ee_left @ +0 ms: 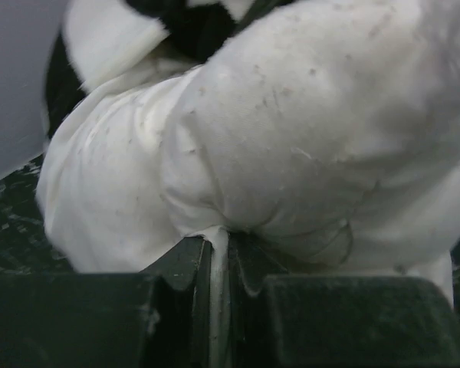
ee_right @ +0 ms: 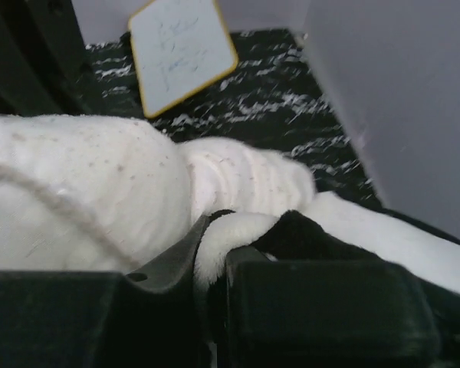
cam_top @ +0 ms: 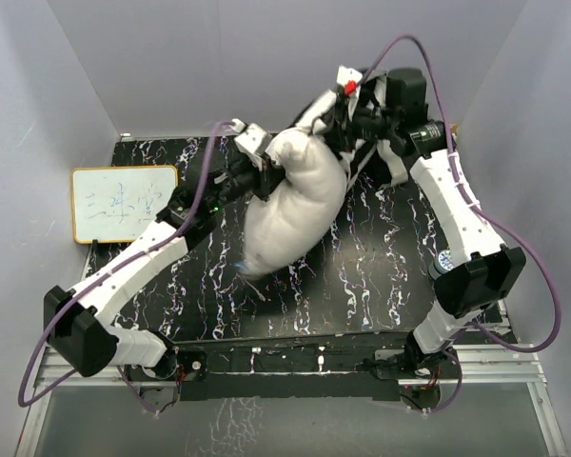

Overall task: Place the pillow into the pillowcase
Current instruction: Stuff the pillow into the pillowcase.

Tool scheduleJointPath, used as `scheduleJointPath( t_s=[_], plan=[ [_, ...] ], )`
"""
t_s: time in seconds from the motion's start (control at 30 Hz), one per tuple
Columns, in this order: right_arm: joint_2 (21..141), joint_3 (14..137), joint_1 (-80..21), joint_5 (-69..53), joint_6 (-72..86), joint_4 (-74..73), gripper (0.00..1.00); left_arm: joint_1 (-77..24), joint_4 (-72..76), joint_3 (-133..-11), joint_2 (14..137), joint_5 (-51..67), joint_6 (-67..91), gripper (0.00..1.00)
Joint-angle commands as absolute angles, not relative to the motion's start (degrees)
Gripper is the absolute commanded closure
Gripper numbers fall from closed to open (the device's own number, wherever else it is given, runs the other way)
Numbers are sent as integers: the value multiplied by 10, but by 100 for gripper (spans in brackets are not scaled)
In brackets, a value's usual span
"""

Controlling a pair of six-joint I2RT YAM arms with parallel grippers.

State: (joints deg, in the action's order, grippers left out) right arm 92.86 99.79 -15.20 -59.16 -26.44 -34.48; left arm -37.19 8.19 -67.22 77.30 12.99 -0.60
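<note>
Three views on one pillow (cam_top: 290,205): one overhead, two wrist close-ups.
Top camera sits high above and behind the arm bases and looks down on the whole table (cam_top: 381,286), with the pillow mid-frame and far off. Left wrist camera is pressed up at the pillow's left side, looking out over the left gripper (ee_left: 224,251); the pillow fills nearly the whole frame. Right wrist camera is raised at the pillow's far right end, facing back across it to the whiteboard (ee_right: 182,50). The top view also has the whiteboard, left of the pillow. All three views share the pillow.
</note>
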Motion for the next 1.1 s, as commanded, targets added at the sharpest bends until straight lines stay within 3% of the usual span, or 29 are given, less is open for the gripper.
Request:
scheduleJointPath(
  t_s=[0.0,0.2,0.47,0.57,0.7,0.83,0.97,1.07],
  plan=[
    [937,1185,-273,-655,-179,-278,92,-345,205,-676,748,211,180,100],
    [961,1087,-326,-512,-164,-239,92,-281,370,-515,738,193,423,100],
    [997,933,-435,-515,-284,-305,92,-253,440,-167,610,4,590,100],
    [994,948,-469,-521,-334,-341,76,-253,433,-119,562,-8,599,100],
    [989,1041,-458,-516,-389,-432,44,-253,372,-112,512,-12,569,100],
    [951,1066,-352,-563,-406,-444,19,-253,337,-108,482,-10,544,100],
    [923,986,-223,-552,-391,-345,5,-253,335,-109,488,7,532,100],
    [918,883,-207,-462,-444,-256,3,-253,345,-114,503,22,529,100]
  ],
)
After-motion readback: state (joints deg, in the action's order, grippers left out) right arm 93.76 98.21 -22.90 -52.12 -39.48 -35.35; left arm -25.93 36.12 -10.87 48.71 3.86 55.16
